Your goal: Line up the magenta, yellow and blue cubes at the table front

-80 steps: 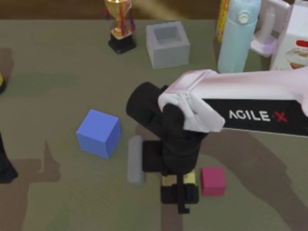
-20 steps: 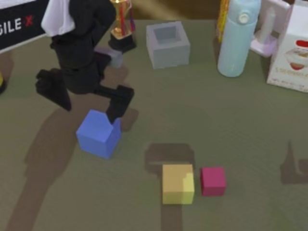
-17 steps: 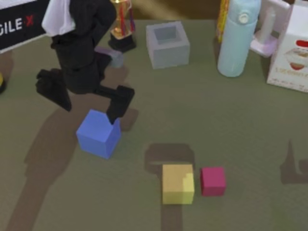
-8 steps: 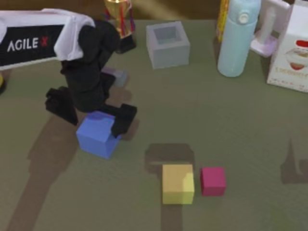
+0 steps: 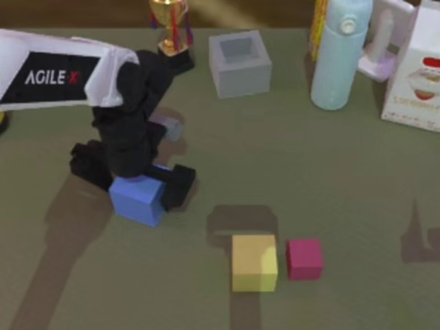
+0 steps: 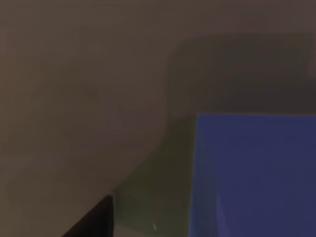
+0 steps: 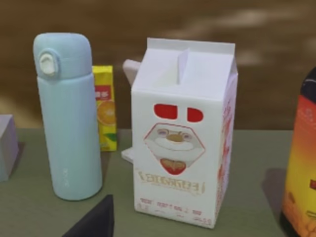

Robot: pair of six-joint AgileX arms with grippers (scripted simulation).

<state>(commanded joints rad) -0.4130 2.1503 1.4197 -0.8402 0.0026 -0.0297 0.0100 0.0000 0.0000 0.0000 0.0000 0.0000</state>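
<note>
The blue cube (image 5: 136,199) sits left of centre on the olive table (image 5: 330,179). My left gripper (image 5: 134,177) is down over it and open, one black finger on each side. In the left wrist view the cube (image 6: 256,173) fills the corner, with a gap of table between it and one finger (image 6: 96,222). The yellow cube (image 5: 254,262) and the small magenta cube (image 5: 303,258) stand side by side near the table front. My right arm is out of the top view; its wrist view shows one finger (image 7: 98,219) above the table, holding nothing.
At the back stand a trophy (image 5: 170,34), a grey hollow box (image 5: 239,62), a pale blue bottle (image 5: 338,51) and a milk carton (image 5: 419,75). A small grey block (image 5: 168,127) lies behind the left arm. A juice box (image 7: 104,106) and a dark bottle (image 7: 301,158) are near the carton.
My left arm has come forward and down, so its fingers now straddle the blue cube. The right arm, earlier over the yellow cube, has left the top view. No cube has moved.
</note>
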